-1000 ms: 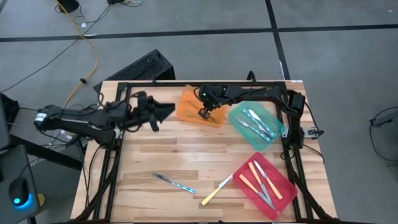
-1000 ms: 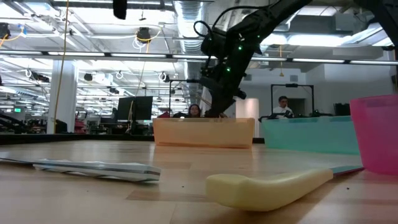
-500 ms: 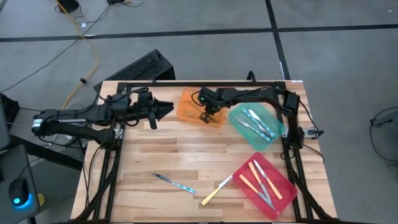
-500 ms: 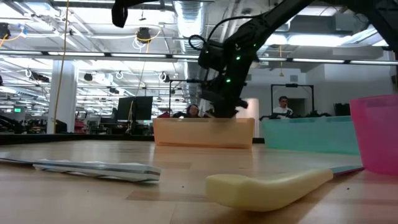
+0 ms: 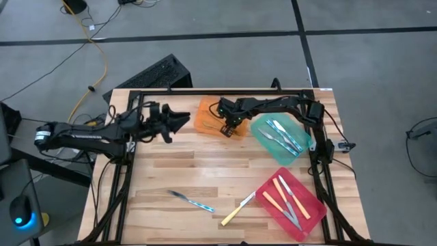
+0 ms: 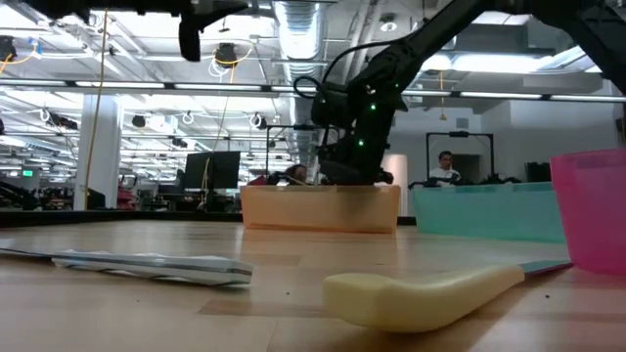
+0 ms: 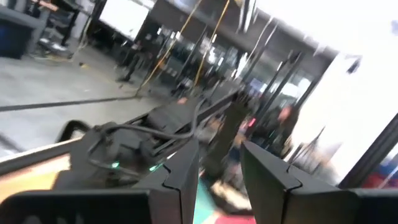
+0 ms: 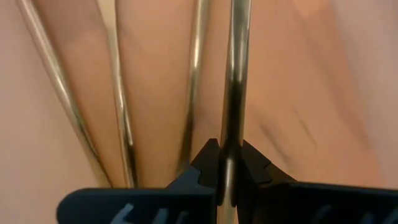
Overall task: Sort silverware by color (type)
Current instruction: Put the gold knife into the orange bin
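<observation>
Operator, your left arm lies stretched almost level from the table's left edge toward the centre rear, its left gripper raised off the wood, just short of the orange tray; its jaws stand part open with nothing between them, as your left wrist view confirms. On the bare table near the front you have a blue-handled utensil lying flat, and just to its right a yellow-handled knife, set at a slant with its silver blade toward the red tray. Your right arm reaches from its mount at the table's right rear leftward across the back edge, folded at the elbow, with the wrist turned down into the orange tray. The right gripper sits low inside that tray, jaws pinched tight on a gold utensil, gripping its slim shaft; three further gold utensils lie beside it on the tray floor. To the right, the teal tray holds blue-handled silverware. At the front right, the red tray holds yellow-orange-handled pieces.
</observation>
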Robot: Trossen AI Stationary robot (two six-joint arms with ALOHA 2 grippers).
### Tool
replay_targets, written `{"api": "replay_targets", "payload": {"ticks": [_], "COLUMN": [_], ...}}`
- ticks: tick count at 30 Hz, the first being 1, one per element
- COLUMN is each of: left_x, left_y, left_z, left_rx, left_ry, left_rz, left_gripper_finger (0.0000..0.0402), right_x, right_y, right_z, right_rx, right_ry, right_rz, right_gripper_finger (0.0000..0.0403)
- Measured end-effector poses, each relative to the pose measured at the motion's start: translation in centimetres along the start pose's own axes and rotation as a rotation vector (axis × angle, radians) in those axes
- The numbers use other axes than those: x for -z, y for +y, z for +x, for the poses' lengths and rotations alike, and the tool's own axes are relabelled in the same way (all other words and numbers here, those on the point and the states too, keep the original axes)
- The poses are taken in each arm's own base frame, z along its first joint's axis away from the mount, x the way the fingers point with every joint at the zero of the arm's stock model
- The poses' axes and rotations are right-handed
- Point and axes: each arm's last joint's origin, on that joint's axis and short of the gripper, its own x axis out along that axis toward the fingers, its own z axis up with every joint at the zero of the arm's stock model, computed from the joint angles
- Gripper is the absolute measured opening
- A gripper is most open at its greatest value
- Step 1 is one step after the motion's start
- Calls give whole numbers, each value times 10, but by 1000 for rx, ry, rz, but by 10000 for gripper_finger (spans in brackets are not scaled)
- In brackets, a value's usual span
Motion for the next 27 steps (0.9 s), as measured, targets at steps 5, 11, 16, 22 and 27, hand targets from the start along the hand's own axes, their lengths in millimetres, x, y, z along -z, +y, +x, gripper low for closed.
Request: {"api": "replay_targets", "payload": {"ticks": [5, 11, 16, 22, 27], "left_x": [17, 26, 36, 54, 62], "left_y": [15, 24, 32, 50, 57], "left_z": [-14, -26, -36, -55, -64], "left_rx": [73, 69, 95, 64, 53], "left_ry": [-124, -186, -242, -324, -346], "left_rz": [-140, -181, -193, -318, -363], "left_gripper_finger": [102, 102, 102, 102, 102], "right_x": [1, 2, 3, 2, 1], "right_y": [-1, -1, -4, -5, -6], "right_z": [8, 8, 8, 8, 8], "right_rx": [-14, -18, -20, -18, -18], "right_ry": [17, 28, 49, 41, 32], "right_rz": [5, 4, 17, 23, 27], "right_gripper_finger": [29, 29, 29, 58, 72]}}
